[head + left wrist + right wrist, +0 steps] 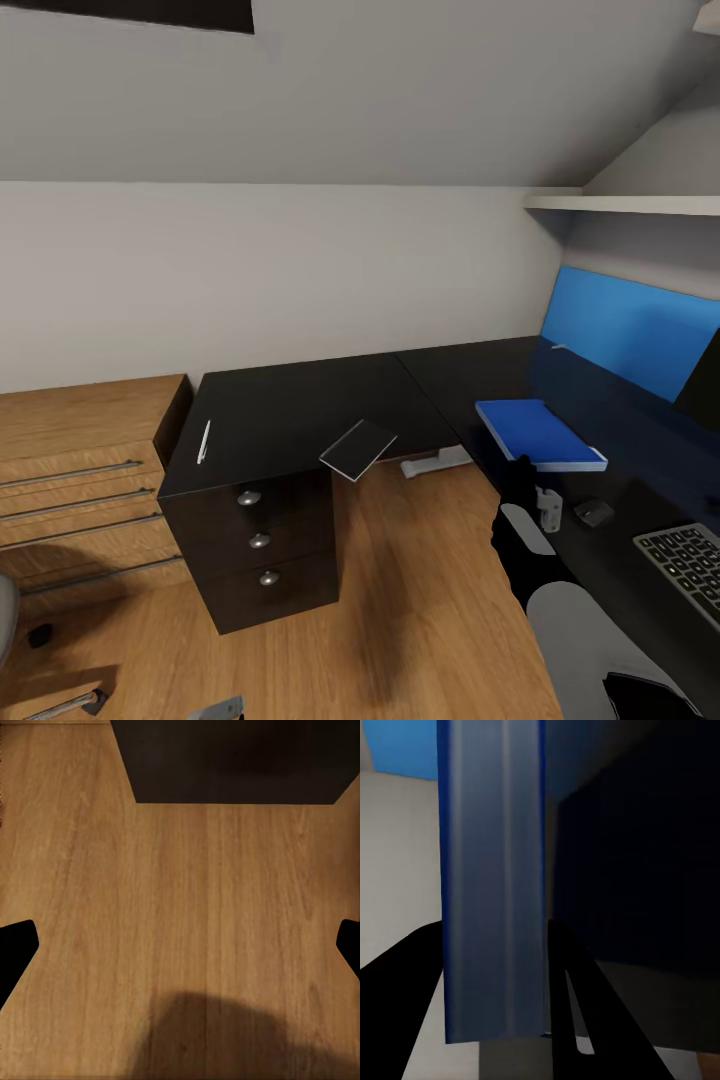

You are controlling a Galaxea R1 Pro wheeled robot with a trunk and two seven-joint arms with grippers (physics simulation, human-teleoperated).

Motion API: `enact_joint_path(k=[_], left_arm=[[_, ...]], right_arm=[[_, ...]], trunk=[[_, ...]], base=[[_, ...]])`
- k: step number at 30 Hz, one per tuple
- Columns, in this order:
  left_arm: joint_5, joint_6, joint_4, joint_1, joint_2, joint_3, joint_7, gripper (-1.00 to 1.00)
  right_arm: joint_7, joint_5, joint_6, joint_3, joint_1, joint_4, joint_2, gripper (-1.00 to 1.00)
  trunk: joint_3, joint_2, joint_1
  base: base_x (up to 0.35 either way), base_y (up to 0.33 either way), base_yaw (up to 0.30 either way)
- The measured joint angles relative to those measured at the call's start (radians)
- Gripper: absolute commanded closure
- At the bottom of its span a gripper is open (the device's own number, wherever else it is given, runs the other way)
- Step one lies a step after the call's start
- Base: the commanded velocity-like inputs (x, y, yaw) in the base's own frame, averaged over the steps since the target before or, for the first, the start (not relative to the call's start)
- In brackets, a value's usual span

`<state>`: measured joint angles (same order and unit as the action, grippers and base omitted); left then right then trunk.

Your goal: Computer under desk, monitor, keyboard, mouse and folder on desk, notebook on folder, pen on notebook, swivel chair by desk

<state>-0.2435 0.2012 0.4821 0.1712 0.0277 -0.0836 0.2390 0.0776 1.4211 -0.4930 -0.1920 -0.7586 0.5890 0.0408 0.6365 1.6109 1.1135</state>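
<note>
the folder (540, 433) lies on the desk (300, 410), its near edge between the right gripper (520, 470)'s closed fingers. next: let go, then fetch the notebook (358, 449), overhanging the desk's drawer end.

Claw (495, 975) fingers flank blue folder (491, 870) edge, seemingly gripping; desk (637, 855) beside.

No readable text or labels anywhere

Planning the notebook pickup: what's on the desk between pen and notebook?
Head view: only bare black desk top between the pen and the notebook.
</note>
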Motion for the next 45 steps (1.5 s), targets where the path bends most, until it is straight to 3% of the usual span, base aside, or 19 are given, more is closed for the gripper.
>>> enact_joint_path(k=[45], left_arm=[[-0.001,-0.002,-0.007,0.0,-0.001,0.0,0.001,-1.0]], right_arm=[[-0.025,0.0,0.002,-0.001,0.0,-0.001,-0.015,1.0]], trunk=[[0.0,0.0,0.0]], base=[[0.03,-0.013,0.0]])
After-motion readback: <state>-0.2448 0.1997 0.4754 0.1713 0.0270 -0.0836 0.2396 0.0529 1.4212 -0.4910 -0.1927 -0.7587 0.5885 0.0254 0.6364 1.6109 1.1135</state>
